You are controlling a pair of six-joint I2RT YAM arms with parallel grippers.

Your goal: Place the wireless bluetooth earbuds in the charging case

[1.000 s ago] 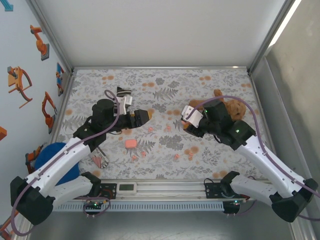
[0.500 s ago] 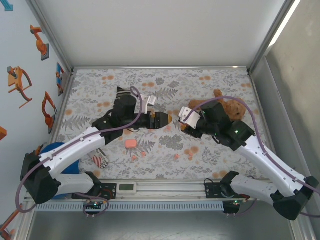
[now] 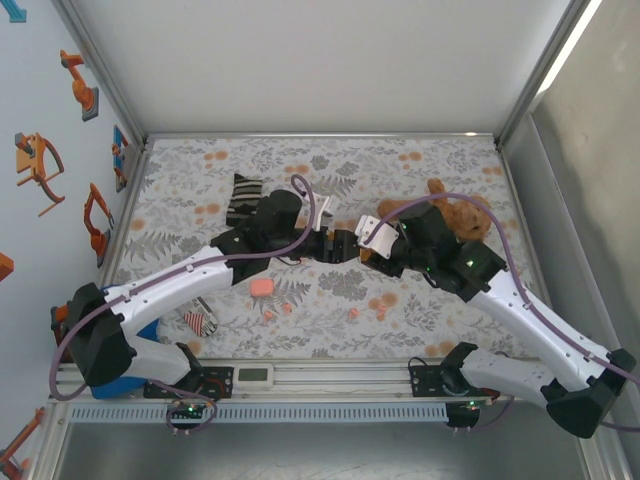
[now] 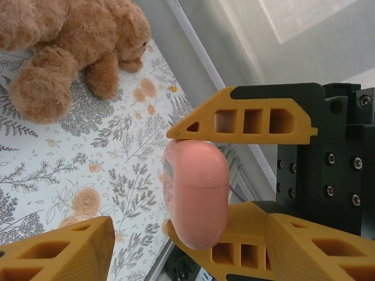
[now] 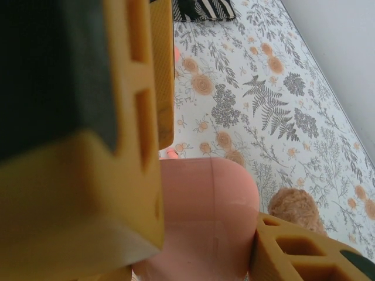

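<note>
Right gripper (image 4: 176, 178): fingers clamped on a pink case (image 4: 196, 199), one finger at each end of it in the left wrist view. The case is held up off the floral cloth (image 4: 88, 170). It looks closed, and a seam line runs across it in the right wrist view.

Left gripper (image 3: 345, 246): fingers spread wide with nothing in them. In the left wrist view my own fingers sit at the bottom corners and the held case is straight ahead between them. I can't tell whether they touch it.

From the top, my two grippers meet nose to nose at the middle of the cloth, just left of the teddy bear (image 3: 462, 215).

Earbuds (image 3: 287, 308): loose on the cloth toward the near edge, well apart from both grippers. Two lie close together left of centre, and two more (image 3: 352, 313) lie off to their right. They are too small to tell which way they lie.

Second pink case (image 3: 262, 287): flat on the cloth just beyond the two earbuds, beside my left forearm. I can't tell whether it is open or closed.

Striped sock (image 3: 243, 198): on the cloth beyond my left arm.
</note>
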